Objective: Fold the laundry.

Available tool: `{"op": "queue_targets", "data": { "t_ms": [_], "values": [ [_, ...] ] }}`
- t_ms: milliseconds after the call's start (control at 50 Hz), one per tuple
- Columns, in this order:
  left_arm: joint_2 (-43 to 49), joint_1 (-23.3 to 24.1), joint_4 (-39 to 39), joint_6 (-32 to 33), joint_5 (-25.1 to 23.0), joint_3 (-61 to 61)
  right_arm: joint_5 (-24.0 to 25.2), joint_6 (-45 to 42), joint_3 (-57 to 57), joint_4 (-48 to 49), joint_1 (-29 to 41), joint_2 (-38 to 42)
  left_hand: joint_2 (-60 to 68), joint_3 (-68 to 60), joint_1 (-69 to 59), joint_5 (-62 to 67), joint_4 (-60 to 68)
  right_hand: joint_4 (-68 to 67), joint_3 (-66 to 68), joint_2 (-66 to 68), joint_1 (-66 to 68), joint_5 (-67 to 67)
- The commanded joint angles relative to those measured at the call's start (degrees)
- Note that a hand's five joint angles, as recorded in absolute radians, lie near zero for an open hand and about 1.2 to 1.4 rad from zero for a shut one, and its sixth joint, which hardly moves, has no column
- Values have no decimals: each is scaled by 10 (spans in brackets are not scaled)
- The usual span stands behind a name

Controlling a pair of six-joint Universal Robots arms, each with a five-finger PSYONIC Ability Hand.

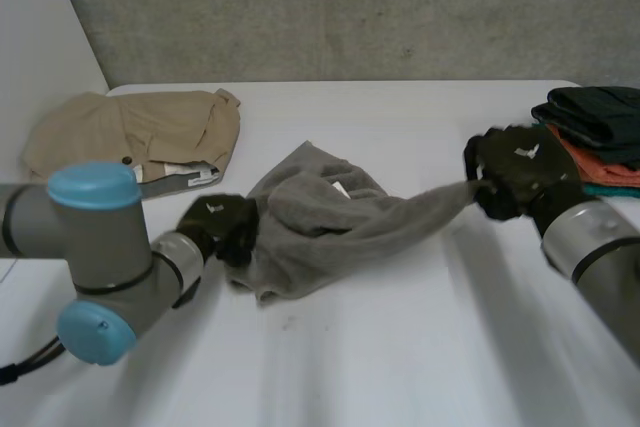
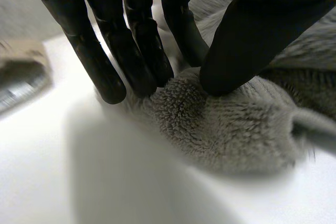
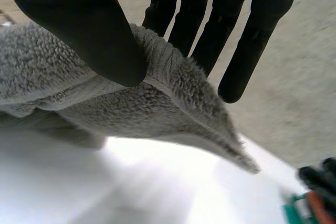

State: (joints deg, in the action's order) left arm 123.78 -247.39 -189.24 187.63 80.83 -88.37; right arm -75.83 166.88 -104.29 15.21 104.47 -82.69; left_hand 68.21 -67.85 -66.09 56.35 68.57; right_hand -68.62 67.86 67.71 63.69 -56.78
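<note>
Grey fleece [image 1: 320, 219] in right hand [image 1: 520, 173]

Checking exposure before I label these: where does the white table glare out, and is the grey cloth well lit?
Head view: even light, the grey cloth plain between the left hand and the right hand. Left wrist view: the table glares white beside the cloth, whose pile is evenly lit. Right wrist view: a washed-out bright patch on the table beneath the pinched edge.
</note>
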Motion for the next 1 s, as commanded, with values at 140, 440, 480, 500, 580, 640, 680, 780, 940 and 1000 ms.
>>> {"op": "queue_targets", "data": {
  "t_ms": [140,440,480,500,580,640,680,780,940,1000],
  "values": [
    [-298,-68,2,-34,-53,-30,24,-53,134,-100,-66,-85,118,-121,-139,136,114,-114,121,123,163,-132],
    [-195,-92,58,-11,-110,-23,0,-176,186,-204,-30,17,118,-121,-139,136,114,-114,121,123,163,-132],
    [-154,-89,55,7,-108,-16,-12,-174,191,-193,-20,56,118,-121,-139,136,114,-114,121,123,163,-132],
    [-120,-86,49,25,-106,-7,-18,-173,194,-188,-16,70,118,-121,-139,136,114,-114,121,123,163,-132],
    [-50,-78,31,57,-90,35,-42,-161,200,-164,-1,140,118,-121,-139,136,114,-114,121,123,163,-132],
    [0,-75,28,68,-65,74,-73,-149,206,-136,13,191,118,-121,-139,136,114,-114,121,123,163,-132],
    [21,-72,36,70,-46,92,-91,-145,204,-127,18,205,118,-121,-139,136,114,-114,121,123,163,-132],
    [9,-70,88,70,-8,89,-99,-140,190,-112,20,204,-280,277,259,-262,-284,-114,121,123,163,-132],
    [-79,-58,99,63,19,29,-92,-139,172,-86,17,183,-521,518,500,-503,-525,-114,121,123,163,-132],
    [-116,-38,68,62,23,-28,-92,-139,165,-84,16,176,-529,526,508,-511,-533,-114,121,123,163,-132]
  ]
}}
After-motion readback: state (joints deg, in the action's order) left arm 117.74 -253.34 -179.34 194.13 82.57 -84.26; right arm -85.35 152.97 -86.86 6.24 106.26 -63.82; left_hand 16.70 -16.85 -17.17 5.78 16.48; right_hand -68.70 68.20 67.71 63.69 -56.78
